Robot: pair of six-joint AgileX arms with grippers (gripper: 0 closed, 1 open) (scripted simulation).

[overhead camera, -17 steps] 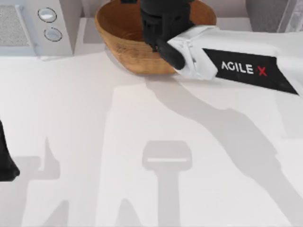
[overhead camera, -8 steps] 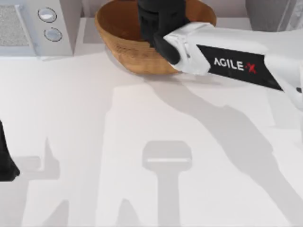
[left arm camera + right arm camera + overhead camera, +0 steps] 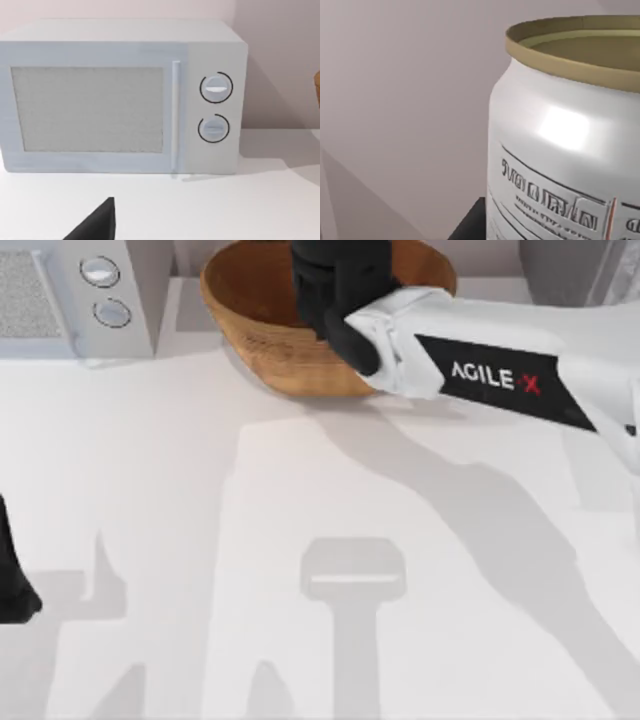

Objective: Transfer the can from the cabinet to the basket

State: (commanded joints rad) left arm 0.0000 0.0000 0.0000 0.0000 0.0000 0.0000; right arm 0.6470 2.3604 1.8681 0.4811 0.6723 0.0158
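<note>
over the basket [image 3: 262,315], right gripper [image 3: 335,285] with the can [image 3: 560,150], grip state unclear

White table [image 3: 150,490] under soft shadows; white microwave [image 3: 120,95] against pale pinkish wall [image 3: 280,60].

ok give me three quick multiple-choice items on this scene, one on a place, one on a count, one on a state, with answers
1. Where does the basket sit in the top view?
A. back of the table, near the middle
B. front left corner
C. front right corner

2. How many round knobs does the white appliance have?
A. one
B. two
C. four

3. How does the can stand in the right wrist view?
A. crushed flat
B. lying on the table beside the appliance
C. close before the camera, rim showing

Answers: 1 A, the wicker bowl lies at the far edge under the right arm. 2 B, two dials are stacked beside the door. 3 C, its silver body and rim loom large.
</note>
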